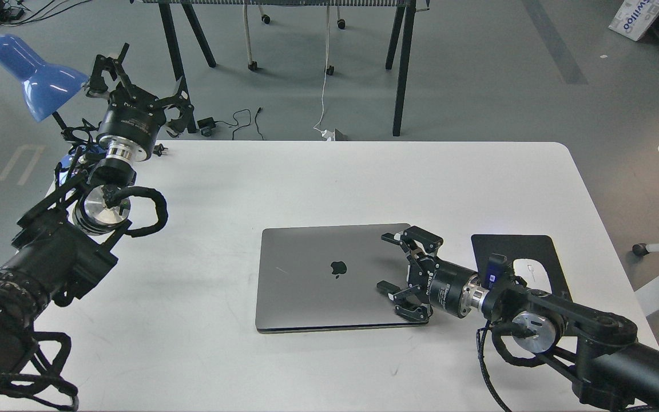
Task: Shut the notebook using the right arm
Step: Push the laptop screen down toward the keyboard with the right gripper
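A: Where does the notebook [332,277] sit?

B: Flat on the white table [306,177], near the middle and toward the front edge, lid down with the black logo facing up. I judge the closing itself done — no keyboard or screen shows.

A: And the right gripper [392,262]?

B: Over the lid's right edge, fingers spread apart with nothing between them. Whether the lower finger touches the lid or hangs just above it, I cannot tell.

A: Why would it be held there?

B: My guess: that side is nearest the right arm [564,323], and a flat push on the lid needs no grasp, so spread fingers make sense. The arm comes in low from the lower right corner, forearm nearly level with the tabletop, wrist pointing left toward the logo.

A: Anything close by it?

B: A black mouse pad [535,252] with a white mouse [527,269] lies just behind the wrist — pulling back too low could knock them.

A: The other arm?

B: The left gripper [141,77] is raised at the table's far left corner, fingers spread, empty, beside a blue lamp [35,74] and well apart from the notebook.
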{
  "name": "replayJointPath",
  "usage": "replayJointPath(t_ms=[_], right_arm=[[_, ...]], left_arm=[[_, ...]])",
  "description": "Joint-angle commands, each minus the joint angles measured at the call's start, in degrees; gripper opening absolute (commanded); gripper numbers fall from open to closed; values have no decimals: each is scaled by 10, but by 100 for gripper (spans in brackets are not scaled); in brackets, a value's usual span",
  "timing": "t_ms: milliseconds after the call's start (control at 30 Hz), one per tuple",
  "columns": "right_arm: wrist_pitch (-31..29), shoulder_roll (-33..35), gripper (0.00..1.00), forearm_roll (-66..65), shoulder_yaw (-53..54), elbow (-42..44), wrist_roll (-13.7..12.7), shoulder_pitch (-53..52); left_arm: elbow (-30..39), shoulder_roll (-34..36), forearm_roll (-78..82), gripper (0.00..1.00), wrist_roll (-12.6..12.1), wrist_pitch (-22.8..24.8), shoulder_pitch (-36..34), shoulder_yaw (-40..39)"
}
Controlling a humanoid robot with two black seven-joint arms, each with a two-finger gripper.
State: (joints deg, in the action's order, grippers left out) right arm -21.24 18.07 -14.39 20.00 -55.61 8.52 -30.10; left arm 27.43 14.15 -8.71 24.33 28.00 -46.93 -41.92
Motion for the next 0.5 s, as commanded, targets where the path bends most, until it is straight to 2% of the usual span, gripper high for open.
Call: replayJointPath(t_ms=[0,333,467], right_arm=[[8,-1,100,-13,-1,2,0,4],[6,-3,100,-17,15,0,4,-1],[0,-1,100,-17,98,-2,11,-4]], left_arm=[[1,0,-1,100,0,0,0,0],[0,0,-1,100,0,0,0,0],[1,1,-1,100,0,0,0,0]])
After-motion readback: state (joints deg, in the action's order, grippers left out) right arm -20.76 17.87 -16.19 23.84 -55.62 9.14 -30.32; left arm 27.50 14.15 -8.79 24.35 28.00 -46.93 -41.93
